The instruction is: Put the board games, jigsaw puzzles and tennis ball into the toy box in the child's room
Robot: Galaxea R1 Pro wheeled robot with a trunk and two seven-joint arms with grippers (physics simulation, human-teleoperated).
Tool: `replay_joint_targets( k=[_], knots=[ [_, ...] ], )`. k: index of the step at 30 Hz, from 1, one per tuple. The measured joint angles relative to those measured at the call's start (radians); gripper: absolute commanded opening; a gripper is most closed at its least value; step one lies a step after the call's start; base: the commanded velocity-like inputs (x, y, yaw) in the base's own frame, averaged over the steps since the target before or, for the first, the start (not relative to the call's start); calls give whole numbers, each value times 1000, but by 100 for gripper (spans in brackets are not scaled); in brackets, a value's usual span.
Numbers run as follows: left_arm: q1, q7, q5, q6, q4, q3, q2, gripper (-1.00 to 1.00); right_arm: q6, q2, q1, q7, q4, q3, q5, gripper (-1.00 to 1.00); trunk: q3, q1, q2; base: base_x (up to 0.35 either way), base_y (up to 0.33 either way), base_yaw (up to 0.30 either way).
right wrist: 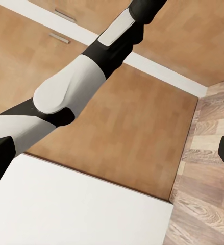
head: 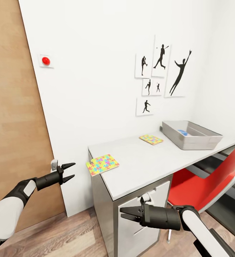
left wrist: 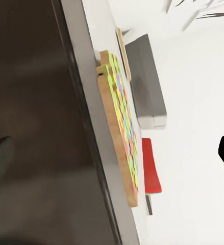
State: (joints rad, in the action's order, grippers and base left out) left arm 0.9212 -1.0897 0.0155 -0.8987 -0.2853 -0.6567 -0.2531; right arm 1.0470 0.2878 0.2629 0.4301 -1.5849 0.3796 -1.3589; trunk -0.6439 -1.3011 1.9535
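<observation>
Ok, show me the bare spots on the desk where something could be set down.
Bare white top lies between the near jigsaw puzzle and the far jigsaw puzzle, and along the table's front edge below the toy box. The far corner is crowded by the toy box, which already holds something blue.

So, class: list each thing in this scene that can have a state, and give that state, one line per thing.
Left gripper: open, empty.
Right gripper: open, empty.
Near jigsaw puzzle: flat on the table, overhanging its end.
Far jigsaw puzzle: flat on the table.
Toy box: lidless, something blue inside.
Drawers: closed.
</observation>
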Motion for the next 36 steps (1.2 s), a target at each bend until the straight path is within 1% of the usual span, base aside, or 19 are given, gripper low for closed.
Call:
replay_joint_targets(
  k=[8,15,24,31,36],
  knots=[
    [0,1,0,0,0,0,0,100,0,0,0,0,0,0,0,100,0,0,0,-1,-3,0],
    [0,0,0,-1,1,-1,0,100,0,0,0,0,0,0,0,100,0,0,0,-45,-130,0],
    [0,0,0,-1,1,-1,0,100,0,0,0,0,0,0,0,100,0,0,0,-7,-40,0],
    [0,0,0,-1,1,-1,0,100,0,0,0,0,0,0,0,100,0,0,0,-1,-176,0],
    [0,0,0,0,1,-1,0,100,0,0,0,0,0,0,0,100,0,0,0,0,-61,0]
  ],
)
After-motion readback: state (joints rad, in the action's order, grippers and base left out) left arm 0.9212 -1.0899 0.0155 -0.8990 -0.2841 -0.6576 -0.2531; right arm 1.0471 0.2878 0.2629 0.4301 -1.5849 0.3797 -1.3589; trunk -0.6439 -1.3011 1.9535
